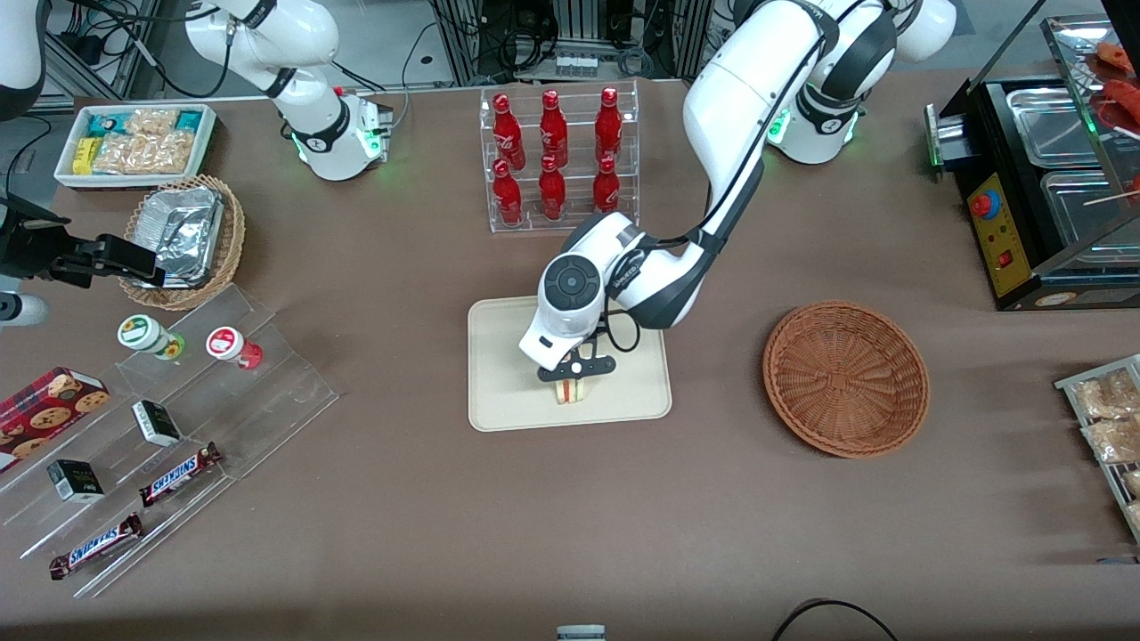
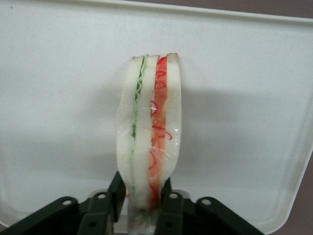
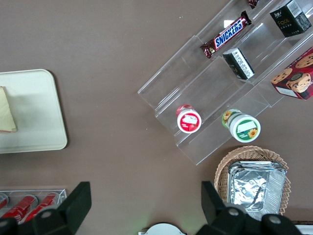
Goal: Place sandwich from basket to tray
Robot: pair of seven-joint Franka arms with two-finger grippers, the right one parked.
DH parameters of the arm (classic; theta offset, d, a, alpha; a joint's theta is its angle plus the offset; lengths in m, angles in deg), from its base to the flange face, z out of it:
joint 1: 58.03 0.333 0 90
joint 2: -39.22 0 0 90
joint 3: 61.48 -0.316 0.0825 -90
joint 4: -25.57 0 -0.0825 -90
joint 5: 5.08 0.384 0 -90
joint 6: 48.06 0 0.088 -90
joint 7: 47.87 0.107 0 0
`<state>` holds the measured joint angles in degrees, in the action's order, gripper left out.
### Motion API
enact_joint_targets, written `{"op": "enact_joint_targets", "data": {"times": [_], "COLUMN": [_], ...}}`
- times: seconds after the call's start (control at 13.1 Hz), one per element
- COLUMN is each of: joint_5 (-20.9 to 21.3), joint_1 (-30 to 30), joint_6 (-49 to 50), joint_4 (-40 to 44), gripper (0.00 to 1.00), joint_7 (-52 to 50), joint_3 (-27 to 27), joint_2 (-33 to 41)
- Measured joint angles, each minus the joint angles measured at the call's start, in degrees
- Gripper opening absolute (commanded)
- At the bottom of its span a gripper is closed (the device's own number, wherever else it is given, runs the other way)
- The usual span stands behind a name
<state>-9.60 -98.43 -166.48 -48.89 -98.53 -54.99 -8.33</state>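
1. Showing in the front view: the pincer [image 1: 574, 375] sits low over the tray [image 1: 499, 374], its black fingers closed on the sandwich [image 1: 574, 391], which stands on edge with its striped filling facing the front camera. The sandwich's lower end is at the tray floor, in the part of the tray nearer the camera; whether it touches cannot be told. The basket [image 1: 844, 377], reddish-brown wicker, lies on the brown surface [image 1: 401, 534] toward the working arm's end, well apart from the tray, with nothing in it. A clear rack of red bottles [image 1: 557, 156] stands farther from the camera than the tray. Toward the parked arm's end: a tan wicker basket with foil containers [image 1: 183, 236], a white bin of snack packets [image 1: 134, 142], and a clear stepped display [image 1: 169, 427] carrying two Snickers bars and small boxes.

2. Left wrist view: the sandwich [image 2: 149, 132] is upright between two black fingers [image 2: 116, 193], which grip its end from both sides. Green filling runs along one seam, red along the other, under clear wrap. The cream tray [image 2: 58, 98] fills the background, its rim visible at the edges.

3. Right wrist view: a corner of the tray [image 3: 36, 107] shows, with a pale slab of the sandwich [image 3: 7, 110] on it; the stepped display [image 3: 220, 88] and foil-filled basket [image 3: 254, 183] lie nearby.
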Motion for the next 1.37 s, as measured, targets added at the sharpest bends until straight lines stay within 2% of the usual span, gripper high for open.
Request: {"op": "enact_joint_targets", "data": {"times": [0.3, 0.61, 0.84, 1.07, 1.37], "joint_5": [0.00, 0.25, 2.95, 4.24, 4.24], "joint_1": [-0.08, 0.05, 0.18, 2.53, 9.89], "joint_6": [1.06, 7.33, 8.06, 8.43, 9.06], "joint_4": [2.77, 9.04, 9.29, 6.85, -2.04], "gripper": [1.00, 1.00, 1.00, 1.00, 1.00], "joint_7": [-0.02, -0.03, -0.02, 3.03, 16.95], "joint_3": [-0.09, -0.83, -3.54, -4.65, -4.86], "joint_2": [0.17, 1.61, 4.33, 6.40, 14.37]}}
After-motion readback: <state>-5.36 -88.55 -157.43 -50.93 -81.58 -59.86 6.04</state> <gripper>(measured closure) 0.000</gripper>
